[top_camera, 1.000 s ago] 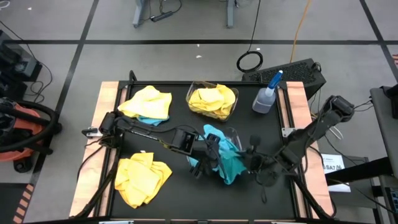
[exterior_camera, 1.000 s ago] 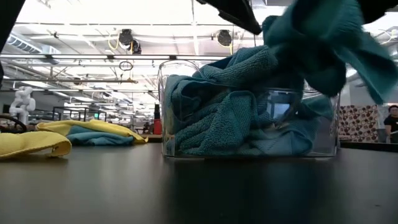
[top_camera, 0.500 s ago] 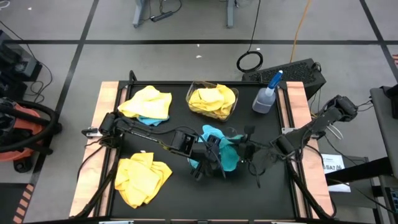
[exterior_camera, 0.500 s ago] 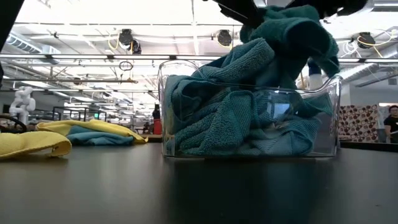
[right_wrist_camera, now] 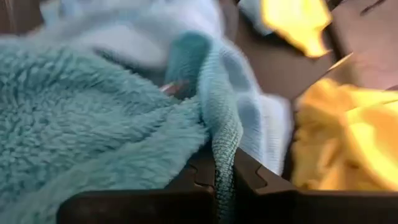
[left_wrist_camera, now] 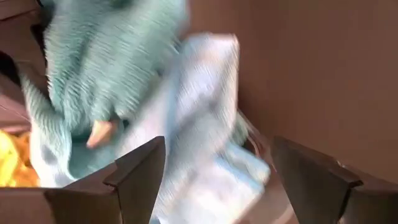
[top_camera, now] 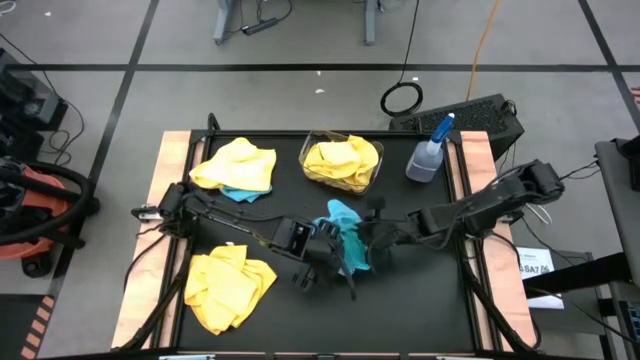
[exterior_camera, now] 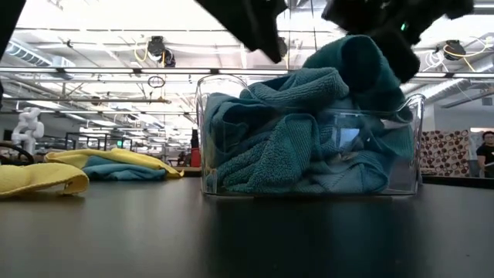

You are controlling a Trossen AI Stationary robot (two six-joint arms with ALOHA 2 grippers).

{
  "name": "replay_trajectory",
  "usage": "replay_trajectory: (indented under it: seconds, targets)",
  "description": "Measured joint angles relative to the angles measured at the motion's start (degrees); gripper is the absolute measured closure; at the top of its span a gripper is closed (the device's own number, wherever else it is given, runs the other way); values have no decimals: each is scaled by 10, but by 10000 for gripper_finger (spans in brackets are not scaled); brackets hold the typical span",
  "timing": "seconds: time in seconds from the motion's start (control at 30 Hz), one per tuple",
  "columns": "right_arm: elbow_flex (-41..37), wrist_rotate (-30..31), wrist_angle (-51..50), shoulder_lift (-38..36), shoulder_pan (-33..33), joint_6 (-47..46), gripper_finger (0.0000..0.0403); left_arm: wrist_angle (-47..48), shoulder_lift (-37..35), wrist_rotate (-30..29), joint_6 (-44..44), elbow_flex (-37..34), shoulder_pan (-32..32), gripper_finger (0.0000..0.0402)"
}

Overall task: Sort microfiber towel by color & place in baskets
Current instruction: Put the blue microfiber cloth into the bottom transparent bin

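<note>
A clear spray bottle (top_camera: 430, 153) with a blue nozzle stands upright at the table's (top_camera: 440, 300) far right edge. Beyond it, on the floor, lie a black bulky box and a coiled cable (top_camera: 402, 98). An orange-and-black vacuum (top_camera: 25, 215) sits left of the table.

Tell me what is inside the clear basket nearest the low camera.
The clear basket is packed with turquoise towels, heaped above its rim. The right end effector pinches the top one. Anything beneath the pile is covered.
</note>
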State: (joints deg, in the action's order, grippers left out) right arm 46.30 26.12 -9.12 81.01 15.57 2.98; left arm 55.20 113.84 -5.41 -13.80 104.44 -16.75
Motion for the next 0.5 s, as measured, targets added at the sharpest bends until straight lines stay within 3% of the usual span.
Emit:
replay_trajectory:
  seconds: [0.3,0.5]
  targets:
    - [3,-127,22,91,-48,-35,402,79,0,-16,26,0,-26,103]
    - [3,-177,23,118,-62,-48,401,124,0,-45,45,0,-37,103]
